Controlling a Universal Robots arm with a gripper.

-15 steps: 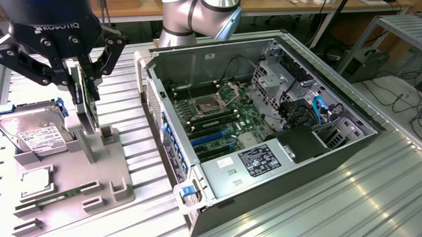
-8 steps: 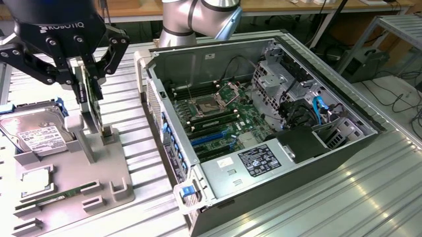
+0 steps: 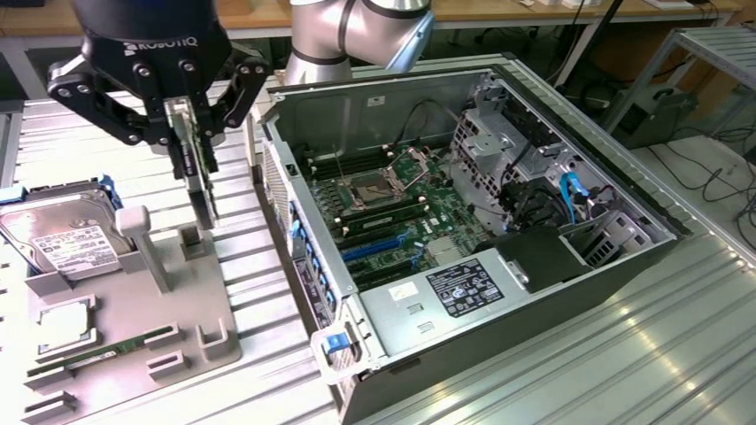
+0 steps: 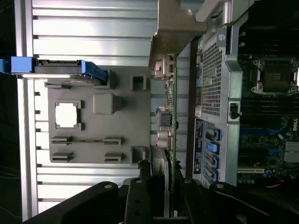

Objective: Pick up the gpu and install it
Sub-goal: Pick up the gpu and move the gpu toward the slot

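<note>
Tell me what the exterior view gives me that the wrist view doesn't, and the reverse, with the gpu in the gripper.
Exterior view: the gripper clamped on the gpu, which hangs upright above the grey tray; the hard drive lying label-up; the case's drive cage and blue cable.
Wrist view: the gpu edge-on, seen down its length to the metal bracket at its far end.
Both: the gripped gpu, the tray, the hard drive, and the open computer case with its motherboard.

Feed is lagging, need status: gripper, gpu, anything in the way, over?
Gripper shut on gpu. Card hangs upright above gray holder tray, beside open computer case. Nothing between card and case.
</note>
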